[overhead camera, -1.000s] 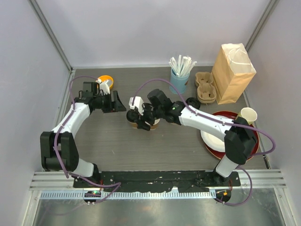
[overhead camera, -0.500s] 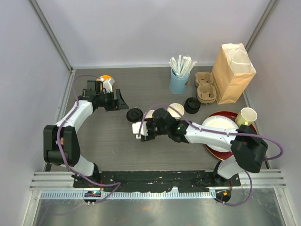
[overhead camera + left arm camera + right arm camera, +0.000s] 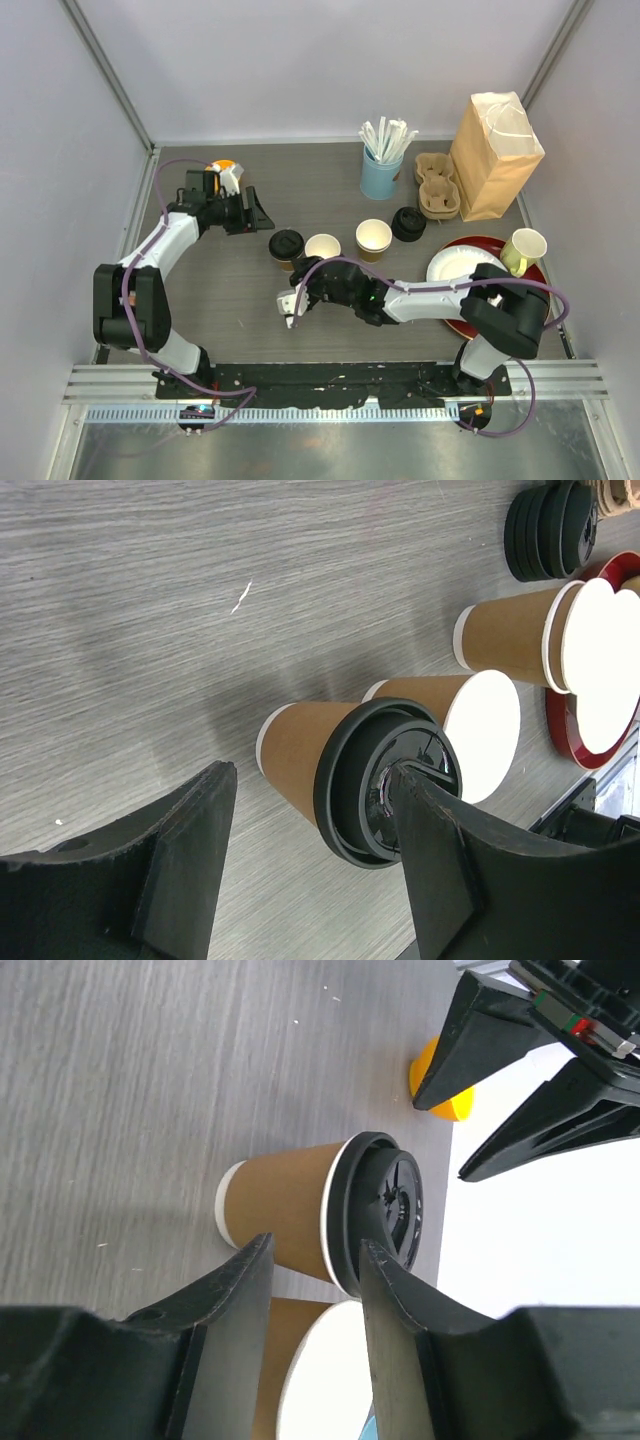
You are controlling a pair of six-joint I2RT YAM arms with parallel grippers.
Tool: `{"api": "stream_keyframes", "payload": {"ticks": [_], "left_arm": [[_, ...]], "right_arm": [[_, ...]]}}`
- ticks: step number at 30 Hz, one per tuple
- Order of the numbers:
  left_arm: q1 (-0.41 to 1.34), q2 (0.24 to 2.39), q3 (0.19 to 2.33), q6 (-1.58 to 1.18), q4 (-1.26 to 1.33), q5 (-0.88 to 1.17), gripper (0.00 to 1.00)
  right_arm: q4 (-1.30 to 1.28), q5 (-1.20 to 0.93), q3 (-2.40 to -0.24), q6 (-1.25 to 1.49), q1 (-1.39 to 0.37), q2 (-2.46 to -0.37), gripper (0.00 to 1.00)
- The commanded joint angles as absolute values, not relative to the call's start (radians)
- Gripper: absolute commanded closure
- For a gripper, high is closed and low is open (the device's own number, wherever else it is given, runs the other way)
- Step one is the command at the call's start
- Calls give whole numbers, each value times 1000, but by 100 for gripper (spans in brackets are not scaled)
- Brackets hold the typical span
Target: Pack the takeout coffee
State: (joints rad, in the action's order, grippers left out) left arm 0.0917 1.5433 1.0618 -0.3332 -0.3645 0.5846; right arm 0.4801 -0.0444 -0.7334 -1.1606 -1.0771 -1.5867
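Observation:
One takeout coffee, a kraft-brown cup with a black lid (image 3: 286,246), stands left of centre. Two brown cups without lids (image 3: 322,247) (image 3: 373,237) stand to its right, and a stack of black lids (image 3: 408,224) is beyond them. My left gripper (image 3: 258,215) is open and empty, just left of the lidded cup (image 3: 300,765), with its fingers (image 3: 180,850) apart. My right gripper (image 3: 293,300) is open and empty, a little nearer than the lidded cup (image 3: 285,1210) and not touching it. The open cup also shows in the right wrist view (image 3: 320,1385).
A brown paper bag (image 3: 495,150) and a pulp cup carrier (image 3: 437,185) stand at the back right. A light-blue cup of straws (image 3: 382,165) is beside them. A red tray with a white plate (image 3: 470,322) and a pale yellow cup (image 3: 527,248) are at the right. An orange object (image 3: 222,168) is behind my left gripper.
My right gripper has come down a little beside the cups, leaving the lidded cup standing. The open cups and the lid stack are now uncovered. My left gripper has barely moved.

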Motion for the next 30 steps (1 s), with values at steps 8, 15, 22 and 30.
{"api": "stream_keyframes", "payload": {"ticks": [8,15,22,30], "left_arm": [[107,1578,1055,-356,-307,604,36],[130,1583,1057,-350,-307,601,38],[133,1583,1058,-347,-314,600,39],[135,1586,1052,-336,-327,601,42]], "right_arm": [[626,87,-747,-1273,-1088,-1654,59],[623,109,-741,-1299,-1086,-1664,62],[611,107,-756,-1292,-1088,-1701,67],[572,110,-762,-1284,-1088,-1712,73]]}}
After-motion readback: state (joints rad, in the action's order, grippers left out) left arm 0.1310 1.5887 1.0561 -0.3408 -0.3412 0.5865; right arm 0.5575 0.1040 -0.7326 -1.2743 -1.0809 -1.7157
